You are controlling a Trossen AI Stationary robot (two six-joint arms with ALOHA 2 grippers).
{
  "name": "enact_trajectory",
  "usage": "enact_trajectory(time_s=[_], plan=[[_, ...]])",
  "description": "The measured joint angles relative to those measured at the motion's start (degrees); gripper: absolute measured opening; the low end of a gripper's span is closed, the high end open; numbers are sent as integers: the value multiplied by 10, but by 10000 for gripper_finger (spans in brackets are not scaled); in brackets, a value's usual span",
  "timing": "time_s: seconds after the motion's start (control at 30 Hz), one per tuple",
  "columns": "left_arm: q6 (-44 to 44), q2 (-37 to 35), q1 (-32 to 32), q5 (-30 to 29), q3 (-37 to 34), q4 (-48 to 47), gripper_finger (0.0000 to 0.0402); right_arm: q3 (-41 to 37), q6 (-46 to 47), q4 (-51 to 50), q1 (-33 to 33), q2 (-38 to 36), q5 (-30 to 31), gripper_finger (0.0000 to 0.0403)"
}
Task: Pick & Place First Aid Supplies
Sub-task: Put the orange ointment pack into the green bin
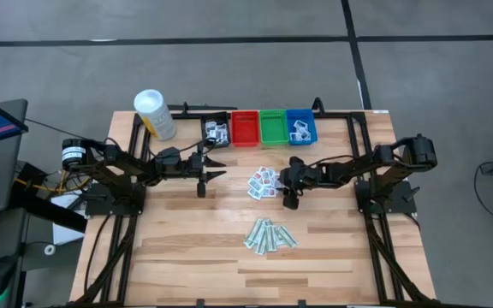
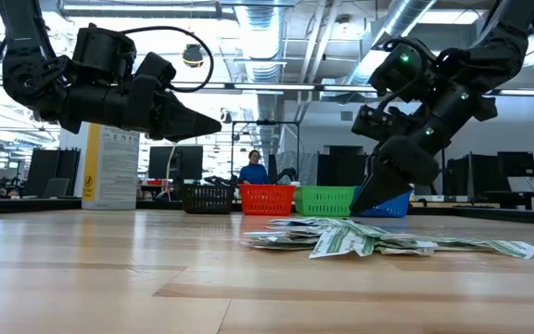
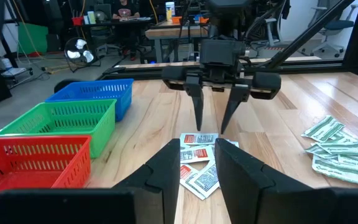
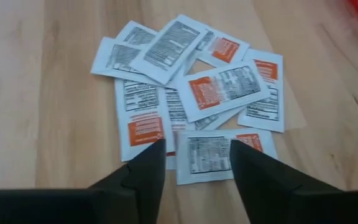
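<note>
The first aid supplies lie in two piles on the wooden table. White packets with red and dark print are at mid-table, and pale-green wrapped strips lie nearer the front edge. My right gripper is open and slants down just over the white pile's right side. One white packet lies flat below the gap between its fingers. My left gripper is open, held level above the table to the left of the white pile, with nothing in it.
Along the far edge stand a black bin, a red bin, a green bin and a blue bin; the black and blue ones hold some packets. A white canister stands at the far left.
</note>
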Motion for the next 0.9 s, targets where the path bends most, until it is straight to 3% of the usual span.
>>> enact_trajectory(time_s=[0.17, 0.37, 0.6, 0.9], plan=[[0, 0, 0, 0, 0, 0, 102, 0, -7, 0, 9, 1, 0, 200], [0, 0, 0, 0, 0, 0, 102, 2, -7, 9, 7, 39, 2, 201], [0, 0, 0, 0, 0, 0, 102, 3, -6, 28, -6, 87, -2, 176], [0, 0, 0, 0, 0, 0, 102, 1, -6, 19, -5, 55, -4, 120]])
